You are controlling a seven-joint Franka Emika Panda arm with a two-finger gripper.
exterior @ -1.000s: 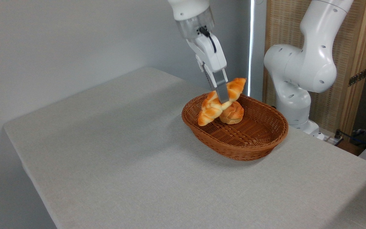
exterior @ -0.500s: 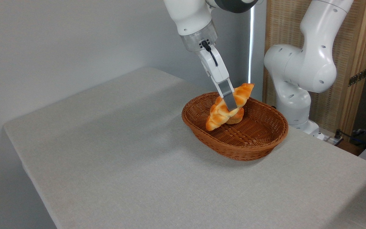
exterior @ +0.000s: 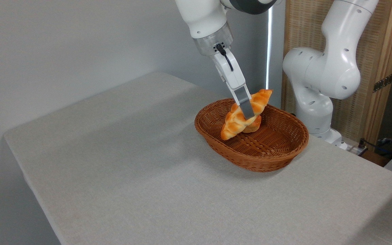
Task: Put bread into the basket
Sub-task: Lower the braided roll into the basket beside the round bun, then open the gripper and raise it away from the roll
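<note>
while the bread (exterior: 235, 123) hangs tilted over the inside of the basket (exterior: 277, 153), its lower pointed end dips toward the woven floor and its upper end rises above the far rim. the gripper (exterior: 247, 112) is opening at the loaf's middle, with a small round bun (exterior: 254, 125) just behind it in the basket. the basket sits on the grey table (exterior: 131, 177), near its right side.
</note>
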